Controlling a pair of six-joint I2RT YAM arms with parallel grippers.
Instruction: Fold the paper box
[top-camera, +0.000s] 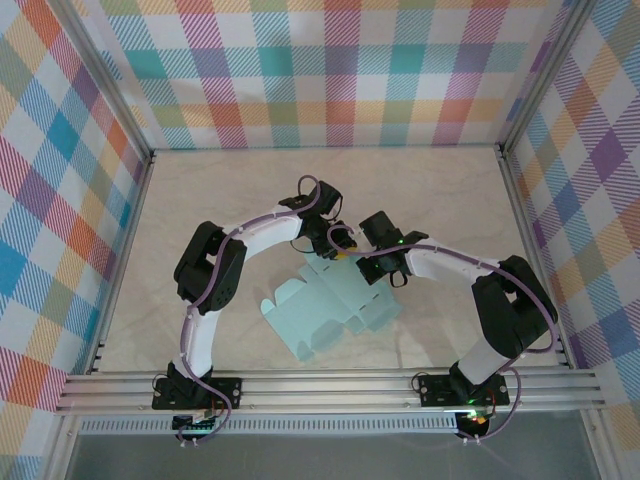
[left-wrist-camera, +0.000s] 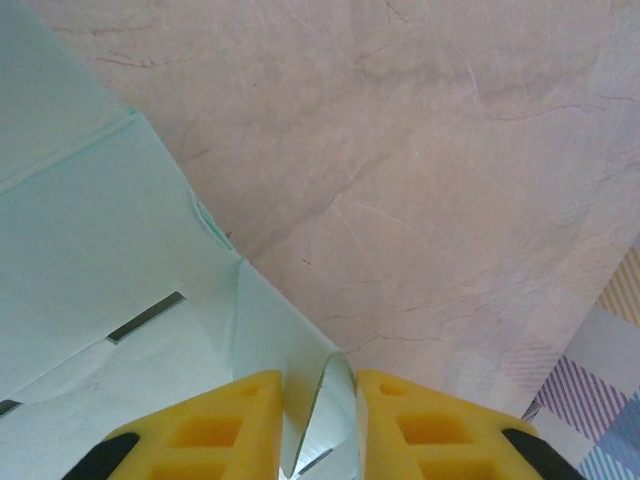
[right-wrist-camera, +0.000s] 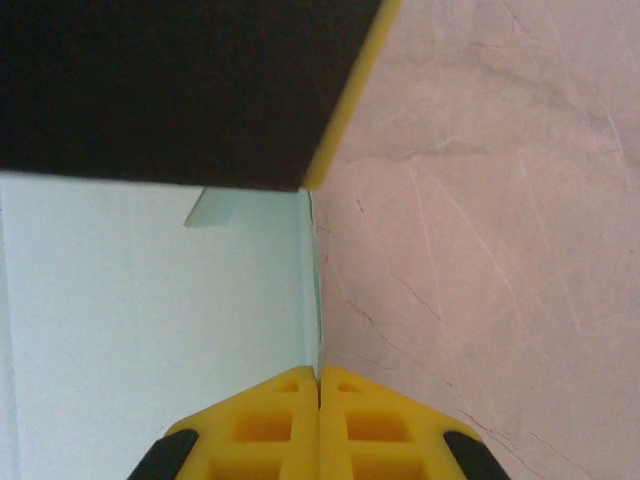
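We see the box (top-camera: 332, 308) as a flat die-cut sheet of thin mint card with rounded tabs and angular flaps. It lies on the tabletop (top-camera: 220, 200), a pale marbled surface crossed by fine creases. Both grippers meet at the box's far edge. The left gripper (left-wrist-camera: 320, 380) holds its moulded yellow fingers (left-wrist-camera: 225, 435) apart, with a raised flap standing between them. A narrow slot (left-wrist-camera: 146, 317) is cut into the card beside a crease. The right gripper (right-wrist-camera: 319, 374) has its yellow fingers (right-wrist-camera: 262, 425) pressed together, pinching the box's thin edge, which runs straight into their seam. Above that edge hangs a black block (right-wrist-camera: 150, 90) with a yellow rim. Plaid walls (top-camera: 330, 70) ring the box.
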